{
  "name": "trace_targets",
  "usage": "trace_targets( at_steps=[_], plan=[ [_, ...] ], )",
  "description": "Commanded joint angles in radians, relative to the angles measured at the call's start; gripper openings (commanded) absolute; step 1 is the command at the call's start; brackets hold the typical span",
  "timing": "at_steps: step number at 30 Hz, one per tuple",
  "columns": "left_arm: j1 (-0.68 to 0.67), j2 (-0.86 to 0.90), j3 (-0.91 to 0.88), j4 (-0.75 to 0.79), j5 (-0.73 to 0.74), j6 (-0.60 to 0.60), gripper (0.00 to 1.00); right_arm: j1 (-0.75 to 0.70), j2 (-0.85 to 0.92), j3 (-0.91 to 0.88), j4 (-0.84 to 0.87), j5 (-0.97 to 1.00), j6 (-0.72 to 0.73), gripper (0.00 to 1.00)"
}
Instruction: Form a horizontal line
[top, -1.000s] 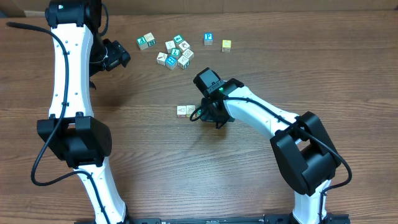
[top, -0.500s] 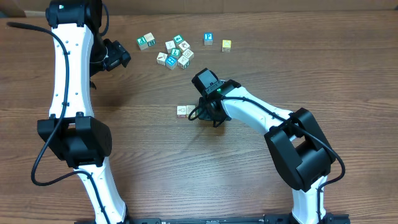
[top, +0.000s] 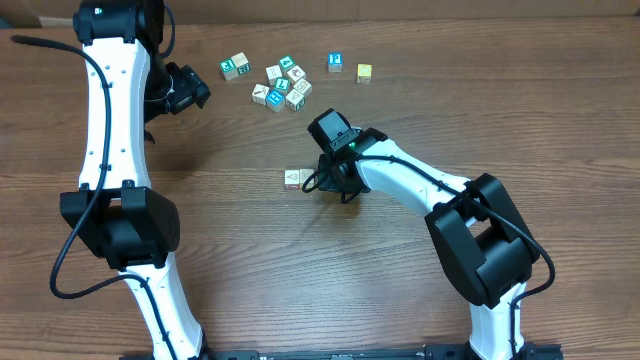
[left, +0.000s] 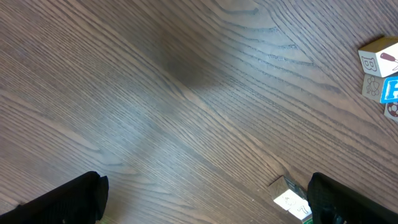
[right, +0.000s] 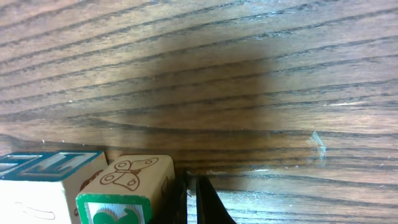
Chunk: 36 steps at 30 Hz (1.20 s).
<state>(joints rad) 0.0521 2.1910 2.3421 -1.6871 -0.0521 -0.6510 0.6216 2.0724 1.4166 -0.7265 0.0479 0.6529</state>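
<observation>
Four small cubes lie side by side, touching, as a short horizontal line at the table's middle. In the right wrist view the nearer cube shows a butterfly drawing and a green-framed face, and its neighbour has a teal frame. My right gripper is shut and empty, its closed fingertips resting against the butterfly cube's right side. My left gripper hangs open at the far left, holding nothing. Two small cubes lie by its right finger.
A loose jumble of white and teal cubes lies at the back centre. A teal cube and a yellow cube sit apart to its right. Two touching cubes lie nearest the left gripper.
The right arm has edged slightly left, bringing its shut fingers against the right end of the four-cube row. The left arm has not moved.
</observation>
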Motion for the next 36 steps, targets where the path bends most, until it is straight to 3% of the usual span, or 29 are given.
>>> trace_targets(
  at_steps=[1,36],
  plan=[
    [-0.007,0.006,0.0,-0.002,0.001,0.008,1.0,-0.003,0.006,-0.004,0.004,-0.008,0.032,0.04],
    [-0.007,0.006,0.0,-0.002,0.001,0.008,0.99,-0.003,0.006,-0.004,0.042,-0.008,0.032,0.04]
  ],
)
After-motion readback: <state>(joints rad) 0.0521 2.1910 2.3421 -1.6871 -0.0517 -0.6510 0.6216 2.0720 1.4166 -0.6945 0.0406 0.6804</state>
